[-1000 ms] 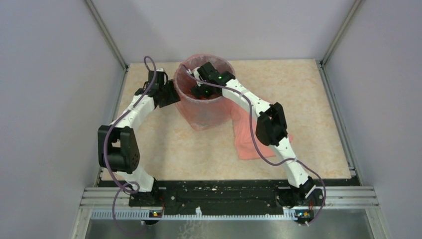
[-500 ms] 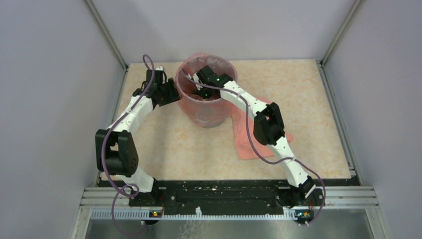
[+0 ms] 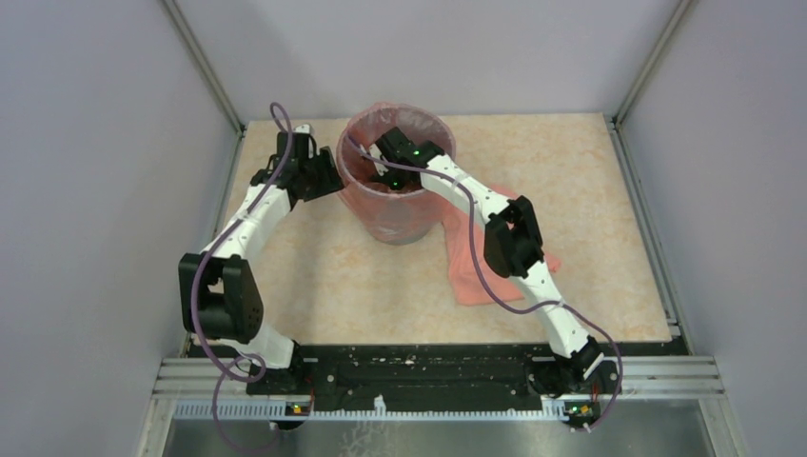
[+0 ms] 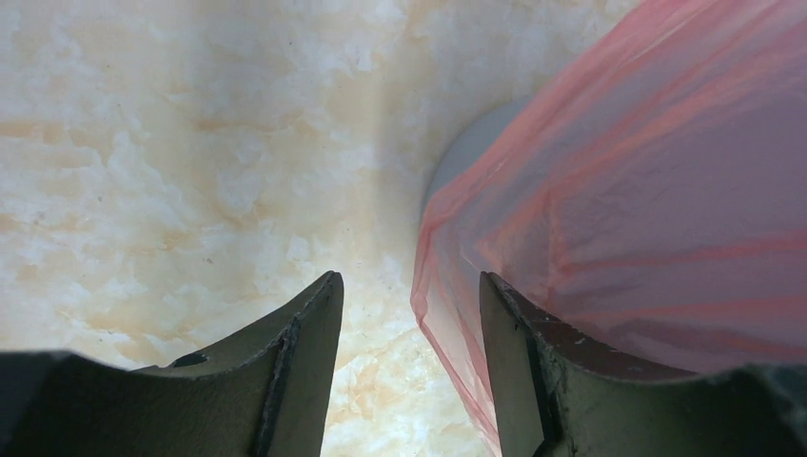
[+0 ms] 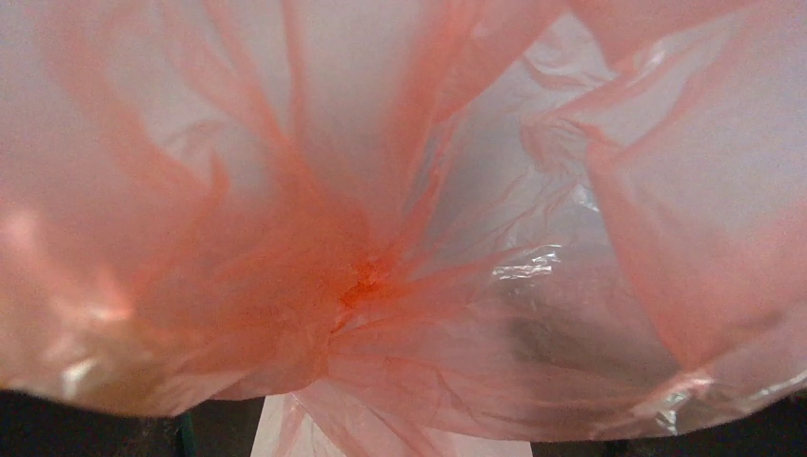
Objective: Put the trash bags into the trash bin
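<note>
Lying flat on the bench (image 3: 314, 276), nearer the arms than the trash bin (image 3: 396, 215) and to its right, 1 trash bag (image 3: 466, 282) waits under the right arm. Just left of the bin, the left hand (image 4: 407, 286) is spread open with the hem of the other trash bag (image 4: 619, 190) hanging beside its fingers, probably ready to tug that liner down. The right hand (image 3: 388, 174) reaches inside the bin, likely seating the film; I cannot tell its state. Compared with 1 second ago, the bin looks much the same.
</note>
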Motion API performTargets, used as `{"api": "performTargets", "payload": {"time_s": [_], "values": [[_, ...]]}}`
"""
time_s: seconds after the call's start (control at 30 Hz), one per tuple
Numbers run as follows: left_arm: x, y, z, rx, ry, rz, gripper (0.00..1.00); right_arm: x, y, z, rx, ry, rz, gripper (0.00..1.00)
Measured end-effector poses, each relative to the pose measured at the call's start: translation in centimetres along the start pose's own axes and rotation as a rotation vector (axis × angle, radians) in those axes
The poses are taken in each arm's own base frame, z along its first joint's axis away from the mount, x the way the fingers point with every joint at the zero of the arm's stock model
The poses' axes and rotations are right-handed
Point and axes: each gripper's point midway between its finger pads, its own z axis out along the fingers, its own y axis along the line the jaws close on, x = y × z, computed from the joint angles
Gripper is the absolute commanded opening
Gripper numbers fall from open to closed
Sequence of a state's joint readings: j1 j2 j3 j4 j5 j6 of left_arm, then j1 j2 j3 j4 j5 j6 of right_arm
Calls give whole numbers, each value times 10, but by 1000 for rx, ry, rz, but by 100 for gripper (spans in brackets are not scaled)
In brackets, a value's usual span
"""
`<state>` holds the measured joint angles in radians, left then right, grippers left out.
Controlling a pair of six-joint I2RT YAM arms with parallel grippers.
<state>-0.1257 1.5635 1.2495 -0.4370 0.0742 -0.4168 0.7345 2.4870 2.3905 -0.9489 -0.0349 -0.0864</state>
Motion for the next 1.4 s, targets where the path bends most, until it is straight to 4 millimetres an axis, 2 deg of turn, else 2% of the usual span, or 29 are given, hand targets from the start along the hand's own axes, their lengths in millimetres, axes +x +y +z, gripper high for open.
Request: {"api": "performTargets", "payload": {"time_s": [0.27,0.53,0.9,1.17,1.4], "values": [[-8,-5,-13,14,-32,3,61,3,8,1,-43,11,-2,83],[-6,-4,-14,11,-26,3,61,13,17,0,-95,49,-40,83],[-7,-4,-30,13,-39,19,61,44,47,-7,-161,142,-116,83],[6,-2,-45,28,-33,24,61,66,61,-9,-201,195,-150,83],[21,4,-47,22,-12,23,60,64,61,-15,-183,201,-158,86]]}}
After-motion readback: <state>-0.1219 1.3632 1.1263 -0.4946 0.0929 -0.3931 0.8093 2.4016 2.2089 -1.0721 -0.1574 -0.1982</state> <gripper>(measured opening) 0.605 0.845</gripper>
